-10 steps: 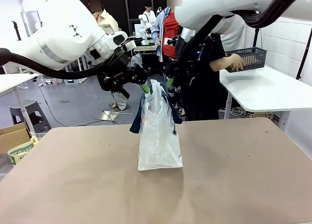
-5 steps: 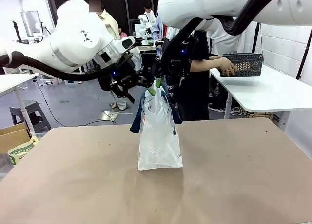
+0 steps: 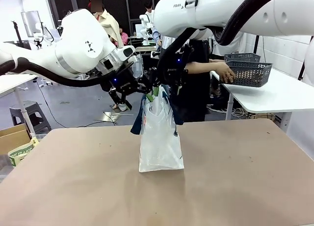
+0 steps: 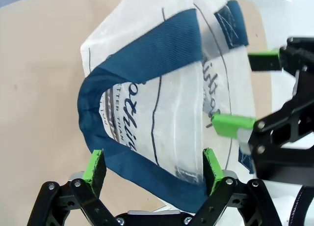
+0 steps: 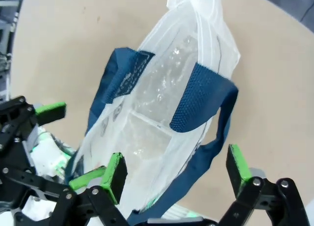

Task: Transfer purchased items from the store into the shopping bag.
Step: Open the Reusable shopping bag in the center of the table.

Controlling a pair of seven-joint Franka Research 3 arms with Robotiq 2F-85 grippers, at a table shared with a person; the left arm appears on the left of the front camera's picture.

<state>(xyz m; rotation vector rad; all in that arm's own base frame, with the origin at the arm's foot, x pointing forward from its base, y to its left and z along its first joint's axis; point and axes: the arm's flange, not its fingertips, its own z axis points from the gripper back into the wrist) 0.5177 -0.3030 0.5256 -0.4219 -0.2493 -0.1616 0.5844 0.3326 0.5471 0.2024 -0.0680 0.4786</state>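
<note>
Well, both arms are up at the mouth of the shopping bag [image 3: 160, 137], which stands on its base in the middle of the table [image 3: 245, 182], centre of the front frame. The left gripper [image 4: 153, 163] is spread wide with nothing in it, and the near navy strap handle [image 4: 142, 54] loops across the space between its green pads. The right gripper [image 5: 176, 168] is just as wide and just as empty, with the other strap [image 5: 203, 96] arching up ahead of its fingers.

That translucent film looks light, soft and crinkly (probably slick under a pad too), so I'd expect the walls to cave in rather than bear a squeeze. The woven straps, or the rim where they are stitched on, look like the surest places to pinch; one side each should pull the mouth open.

Long axis runs straight up and down in the front frame, with the opening at the top under the grippers and the printed face turned toward picture left.
</note>
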